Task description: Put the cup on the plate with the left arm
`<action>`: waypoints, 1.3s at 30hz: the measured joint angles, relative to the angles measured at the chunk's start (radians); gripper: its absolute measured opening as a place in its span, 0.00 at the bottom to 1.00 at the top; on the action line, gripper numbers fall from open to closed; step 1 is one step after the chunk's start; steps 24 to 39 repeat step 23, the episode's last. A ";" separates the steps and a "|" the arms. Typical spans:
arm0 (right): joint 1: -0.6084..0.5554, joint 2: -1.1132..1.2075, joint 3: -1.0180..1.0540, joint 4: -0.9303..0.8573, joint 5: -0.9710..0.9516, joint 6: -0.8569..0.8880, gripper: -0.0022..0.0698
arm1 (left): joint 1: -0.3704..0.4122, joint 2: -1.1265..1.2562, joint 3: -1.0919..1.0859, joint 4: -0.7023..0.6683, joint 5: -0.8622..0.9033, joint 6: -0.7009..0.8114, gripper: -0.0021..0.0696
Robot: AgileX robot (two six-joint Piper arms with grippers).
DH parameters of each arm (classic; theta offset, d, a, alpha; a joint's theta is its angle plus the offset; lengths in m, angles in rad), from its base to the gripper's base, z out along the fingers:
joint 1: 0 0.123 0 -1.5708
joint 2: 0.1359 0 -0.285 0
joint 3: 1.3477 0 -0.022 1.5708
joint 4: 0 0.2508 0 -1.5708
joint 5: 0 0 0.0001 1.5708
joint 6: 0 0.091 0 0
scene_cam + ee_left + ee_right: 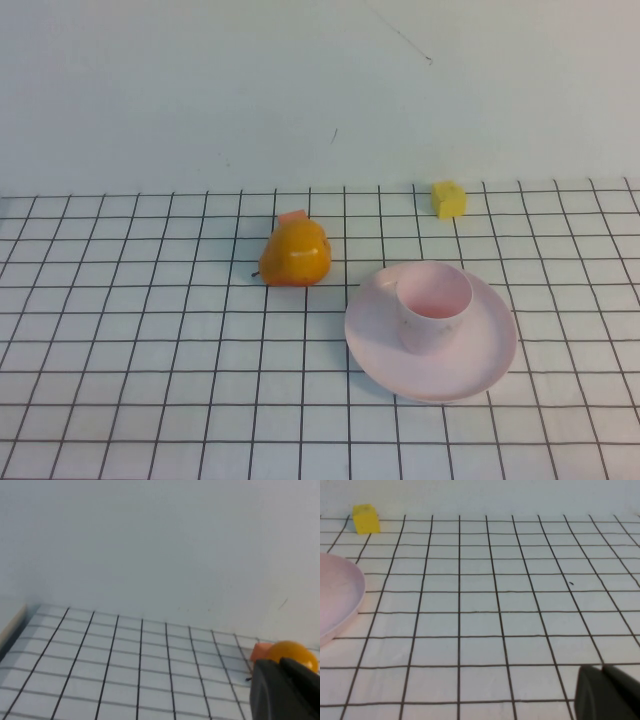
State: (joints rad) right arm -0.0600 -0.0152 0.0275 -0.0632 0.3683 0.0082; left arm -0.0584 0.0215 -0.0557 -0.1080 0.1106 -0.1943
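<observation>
The pale pink cup stands upright on the large pale pink plate, at about the plate's middle. Neither arm shows in the high view. In the left wrist view my left gripper is shut and empty, raised over the left part of the grid table, with the orange fruit just beyond its tips. In the right wrist view my right gripper is shut and empty, low over the table to the right of the plate, whose rim shows at the edge.
An orange fruit toy with a small orange block behind it sits left of the plate; it also shows in the left wrist view. A yellow cube sits at the back by the wall, also in the right wrist view.
</observation>
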 joint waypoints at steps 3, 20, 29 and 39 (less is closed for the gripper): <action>0.000 0.000 0.000 0.000 0.000 0.000 0.03 | 0.010 -0.028 0.069 0.002 0.007 0.000 0.03; 0.000 0.000 0.000 0.000 0.000 0.000 0.03 | 0.010 -0.030 0.077 0.058 0.235 0.030 0.03; 0.000 0.000 0.000 0.000 0.000 0.000 0.03 | 0.010 -0.030 0.077 0.058 0.235 0.030 0.03; 0.000 0.000 0.000 0.000 0.000 0.000 0.03 | 0.010 -0.030 0.077 0.058 0.235 0.030 0.03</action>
